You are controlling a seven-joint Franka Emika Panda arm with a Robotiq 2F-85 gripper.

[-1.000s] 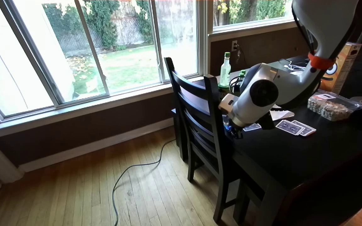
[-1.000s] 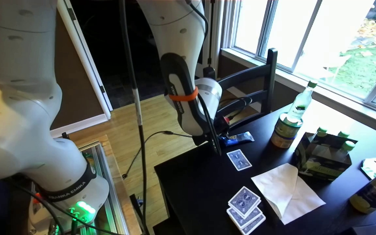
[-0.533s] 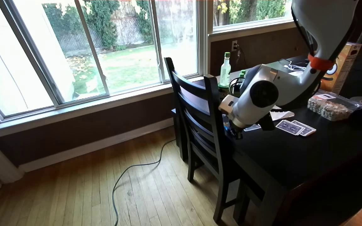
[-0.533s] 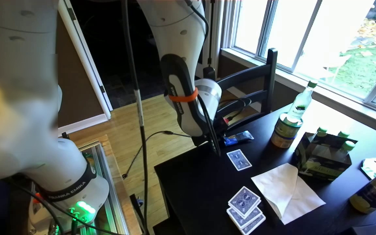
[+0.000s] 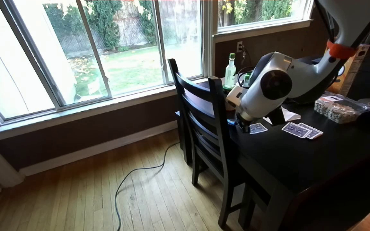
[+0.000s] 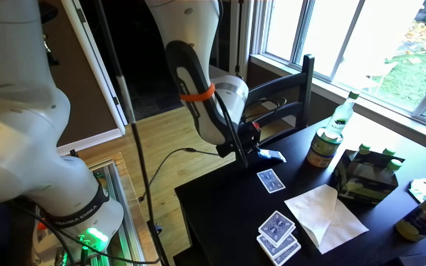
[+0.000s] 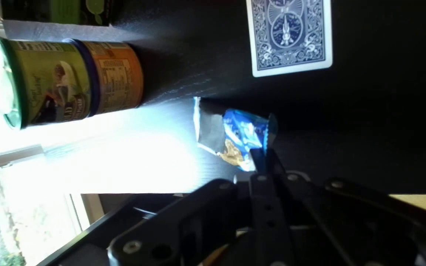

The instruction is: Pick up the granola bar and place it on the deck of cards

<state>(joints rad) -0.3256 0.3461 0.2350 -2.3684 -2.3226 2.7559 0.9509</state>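
Clearance over the dark surface [image 6: 216, 207] should be gained first, because the present step seems to be the lifting. Since the black ladder-back chair [image 5: 219, 118] stands near the hand [image 7: 264, 160], I would advise to rise straight up and only then turn away from it. Beside the folded white paper [image 6: 318, 214], and well apart from the hand, lies the goal, the deck of blue-backed playing cards [image 6: 277, 232]; its upper cards sit skewed, so the lowering there should be vertical and gentle, without any sideways push, and the release should come only when the cards bear the load. The blue-wrapped granola bar [image 7: 244, 131] is at the hand, which appears clamped on one end of it; whether the far end touches the surface, I cannot tell. Held so, it may droop or twist, therefore a firm but not crushing squeeze and slow travel are preferable. Finally, the single card [image 6: 270, 181] lies between the bar and the deck, and the path should pass over it without brushing.
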